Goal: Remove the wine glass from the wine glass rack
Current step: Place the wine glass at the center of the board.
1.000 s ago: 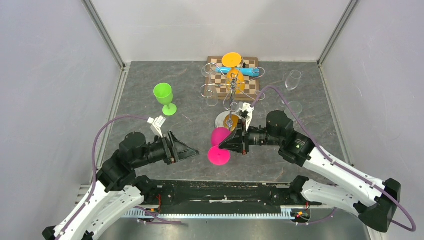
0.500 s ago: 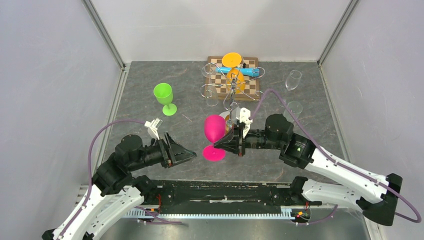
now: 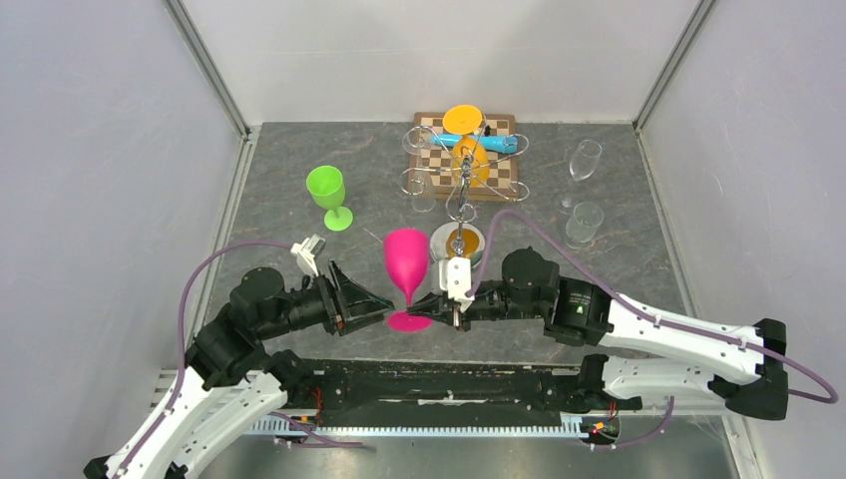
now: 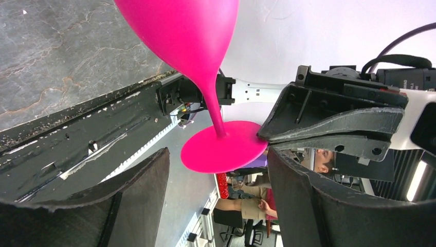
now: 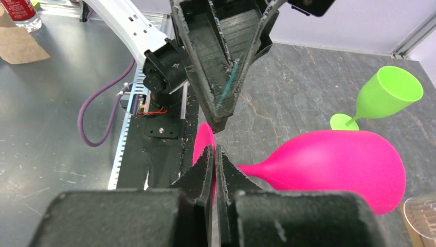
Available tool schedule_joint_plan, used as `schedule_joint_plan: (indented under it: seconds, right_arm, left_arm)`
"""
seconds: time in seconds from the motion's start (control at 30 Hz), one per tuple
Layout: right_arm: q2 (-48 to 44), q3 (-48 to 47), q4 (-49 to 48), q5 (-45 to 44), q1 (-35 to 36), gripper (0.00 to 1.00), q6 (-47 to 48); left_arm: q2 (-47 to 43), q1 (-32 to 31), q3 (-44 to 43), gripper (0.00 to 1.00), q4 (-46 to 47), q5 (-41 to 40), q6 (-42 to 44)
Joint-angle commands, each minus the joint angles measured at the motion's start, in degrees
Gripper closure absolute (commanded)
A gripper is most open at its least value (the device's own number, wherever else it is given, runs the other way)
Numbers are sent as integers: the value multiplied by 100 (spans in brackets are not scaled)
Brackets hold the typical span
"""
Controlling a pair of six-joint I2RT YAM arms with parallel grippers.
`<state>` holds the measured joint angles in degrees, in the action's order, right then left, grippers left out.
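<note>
The pink wine glass (image 3: 406,261) is off the chrome wine glass rack (image 3: 462,190) and is held nearly level above the table's near edge. My right gripper (image 3: 431,309) is shut on the rim of its round foot (image 3: 402,321). The right wrist view shows the fingers (image 5: 205,167) pinching the foot, with the pink bowl (image 5: 339,164) to the right. My left gripper (image 3: 377,310) is open, its tips just left of the foot. In the left wrist view the foot (image 4: 223,153) lies ahead of my left gripper (image 4: 218,198), between its spread fingers. An orange glass (image 3: 470,160) hangs on the rack.
A green glass (image 3: 327,190) stands at the left. A chessboard (image 3: 496,184) lies under the rack's far side, with a blue object (image 3: 481,142) across it. Two clear glasses (image 3: 584,160) (image 3: 584,222) are at the right. The black base rail (image 3: 439,384) runs along the near edge.
My right gripper has carried the pink glass left and nearer, away from the rack, turning it from tilted to nearly level. The left gripper has barely moved.
</note>
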<state>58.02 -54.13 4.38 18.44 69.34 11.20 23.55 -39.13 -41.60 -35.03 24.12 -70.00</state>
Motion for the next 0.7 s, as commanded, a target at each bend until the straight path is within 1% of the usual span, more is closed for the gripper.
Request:
schedule_joint_plan:
  seconds: [0.0, 0.2, 0.5, 0.6, 0.67]
  right_arm:
    - [-20, -152, -618, -282, 298, 100, 477]
    - [160, -199, -909, -487, 654, 100, 807]
    - [345, -256, -954, -778, 1017, 100, 1146]
    - [385, -247, -1094, -881, 1102, 100, 1163]
    - [425, -226, -1212, -977, 1137, 100, 1165]
  left_arm:
    - [-121, -24, 74, 24, 138, 25, -318]
    - [-82, -24, 246, 24, 261, 18, -341]
    - [-23, -25, 365, 24, 601, -32, -432]
    - [-20, -24, 426, 27, 704, 13, -433]
    - [-23, -28, 492, 32, 766, 67, -430]
